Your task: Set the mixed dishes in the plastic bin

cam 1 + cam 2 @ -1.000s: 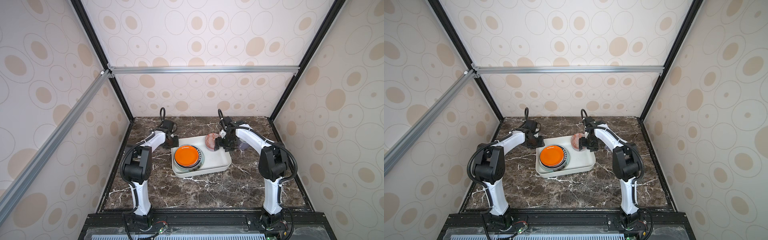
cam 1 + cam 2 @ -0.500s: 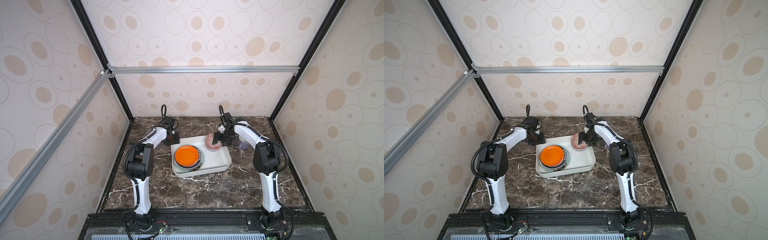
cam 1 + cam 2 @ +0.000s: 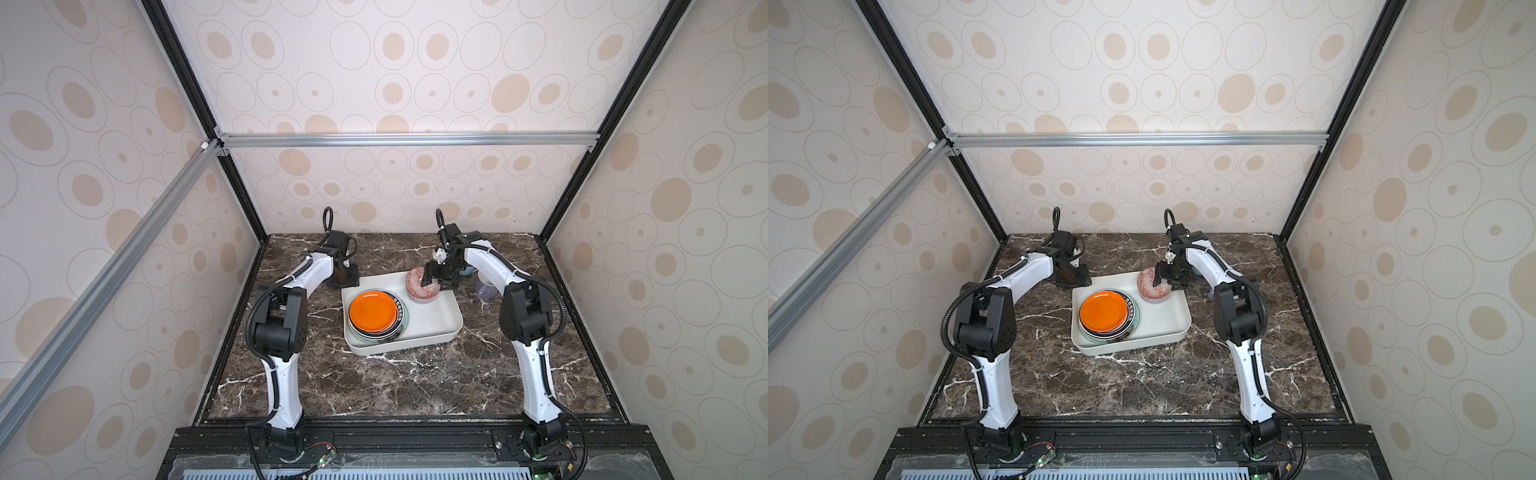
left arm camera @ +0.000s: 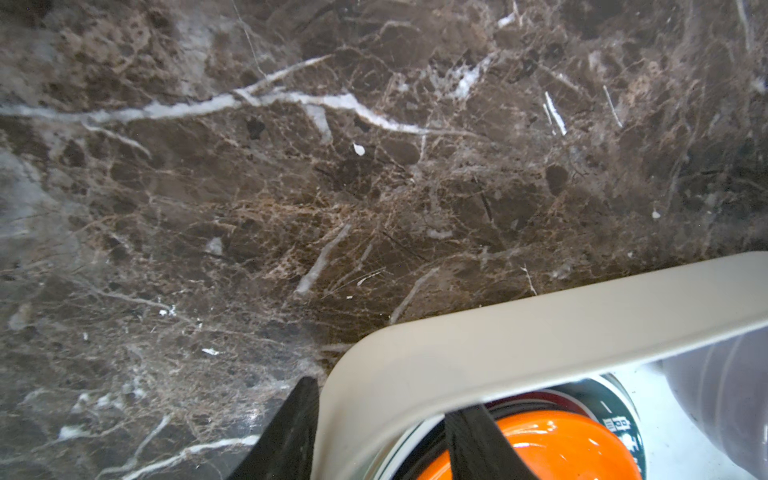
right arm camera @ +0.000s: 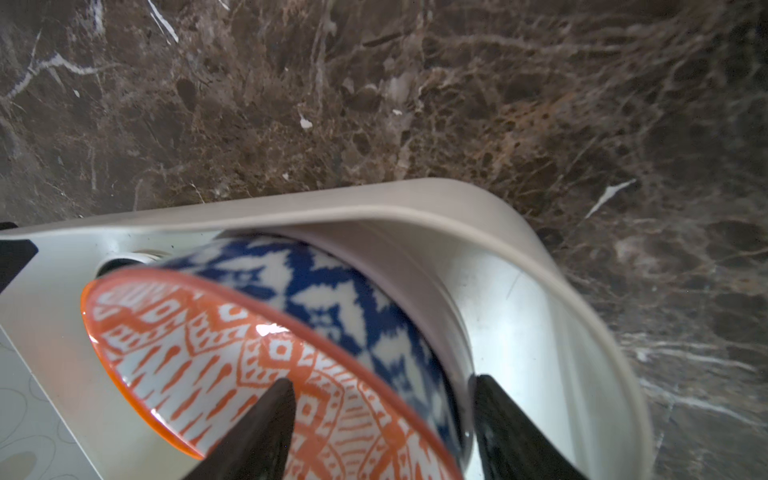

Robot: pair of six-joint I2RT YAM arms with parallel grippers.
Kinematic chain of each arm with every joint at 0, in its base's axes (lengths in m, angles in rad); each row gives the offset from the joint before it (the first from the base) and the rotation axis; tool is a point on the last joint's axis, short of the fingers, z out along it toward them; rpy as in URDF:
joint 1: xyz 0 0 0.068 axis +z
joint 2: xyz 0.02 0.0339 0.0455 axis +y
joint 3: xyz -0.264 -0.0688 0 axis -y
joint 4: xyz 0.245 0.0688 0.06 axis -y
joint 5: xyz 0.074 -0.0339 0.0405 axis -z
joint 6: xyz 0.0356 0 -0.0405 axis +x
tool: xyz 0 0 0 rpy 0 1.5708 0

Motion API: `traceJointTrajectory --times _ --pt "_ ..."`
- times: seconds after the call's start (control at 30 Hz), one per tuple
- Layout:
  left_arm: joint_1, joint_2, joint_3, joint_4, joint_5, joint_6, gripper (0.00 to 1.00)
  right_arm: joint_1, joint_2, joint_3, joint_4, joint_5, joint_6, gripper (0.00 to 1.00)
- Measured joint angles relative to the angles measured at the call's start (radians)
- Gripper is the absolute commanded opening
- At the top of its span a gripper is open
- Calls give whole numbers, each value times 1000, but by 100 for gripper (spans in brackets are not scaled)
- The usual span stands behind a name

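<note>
White plastic bin (image 3: 440, 332): one plate stack (image 3: 376, 316), one patterned bowl (image 3: 417, 286) | right pincer (image 5: 378, 419) straddles bowl wall; left pincer (image 4: 374, 432) straddles bin rim

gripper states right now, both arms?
Left gripper: fingers astride the white plastic bin wall.
Right gripper: fingers astride the orange-patterned bowl rim, grip unclear.
</note>
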Motion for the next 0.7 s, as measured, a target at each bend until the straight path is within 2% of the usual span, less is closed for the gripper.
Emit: traceJointTrajectory --times 0.33,0.7 --pt "2 0 0 0 0 12 48 44 70 117 -30 -22 3 69" --pt "14 0 0 0 6 26 50 47 71 151 -79 2 -17 72"
